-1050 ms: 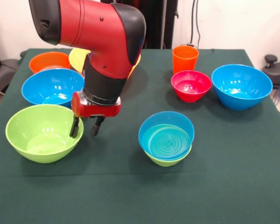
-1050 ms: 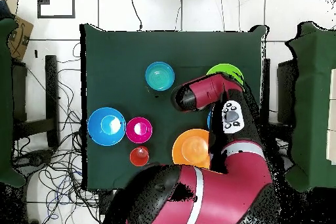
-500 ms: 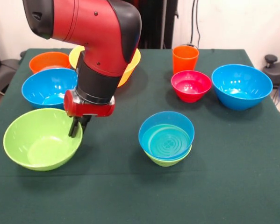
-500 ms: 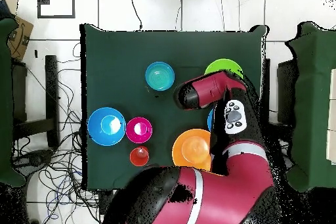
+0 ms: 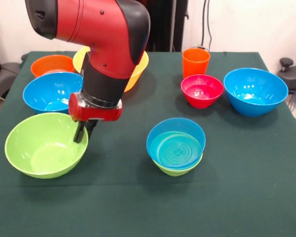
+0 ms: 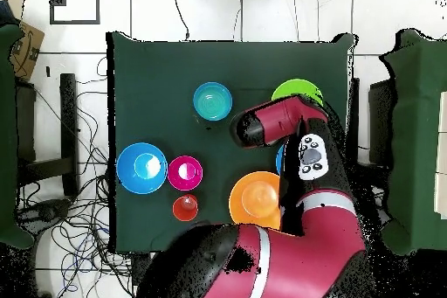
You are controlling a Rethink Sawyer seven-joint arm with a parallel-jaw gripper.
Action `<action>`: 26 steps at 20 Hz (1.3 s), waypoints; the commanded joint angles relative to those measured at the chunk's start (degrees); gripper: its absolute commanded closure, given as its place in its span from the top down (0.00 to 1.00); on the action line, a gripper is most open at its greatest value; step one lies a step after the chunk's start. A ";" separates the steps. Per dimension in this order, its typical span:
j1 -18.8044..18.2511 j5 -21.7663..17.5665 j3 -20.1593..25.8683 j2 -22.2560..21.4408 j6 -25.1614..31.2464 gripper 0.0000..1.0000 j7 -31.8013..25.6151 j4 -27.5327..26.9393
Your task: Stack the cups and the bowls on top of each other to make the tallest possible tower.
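Observation:
My gripper (image 5: 83,133) is shut on the right rim of the lime green bowl (image 5: 41,148), which is at the near left of the table; from overhead that bowl (image 6: 297,93) peeks out past the arm. The tower (image 5: 176,147) is a blue bowl nested in a yellow-green piece, near the middle; in the overhead view it shows as a teal-blue tower (image 6: 213,101). An orange cup (image 5: 195,61), a red-pink bowl (image 5: 202,91) and a large blue bowl (image 5: 255,92) stand at the right. The gripper is hidden under the arm from overhead.
Behind the lime bowl sit another blue bowl (image 5: 51,93) and an orange bowl (image 5: 51,64). A yellow bowl (image 5: 139,66) is half hidden behind the arm. Green cloth (image 5: 152,207) covers the table.
The open fingers astride the lime bowl's rim have shut on it. The bowl has shifted slightly, and the gripper has since risen a little with it.

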 commanded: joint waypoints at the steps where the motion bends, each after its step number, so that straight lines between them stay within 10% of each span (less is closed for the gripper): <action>1: 3.68 -1.51 1.11 -5.67 -1.10 0.00 -2.12 7.74; 26: 13.49 4.78 -3.77 -9.90 1.59 0.00 6.19 10.58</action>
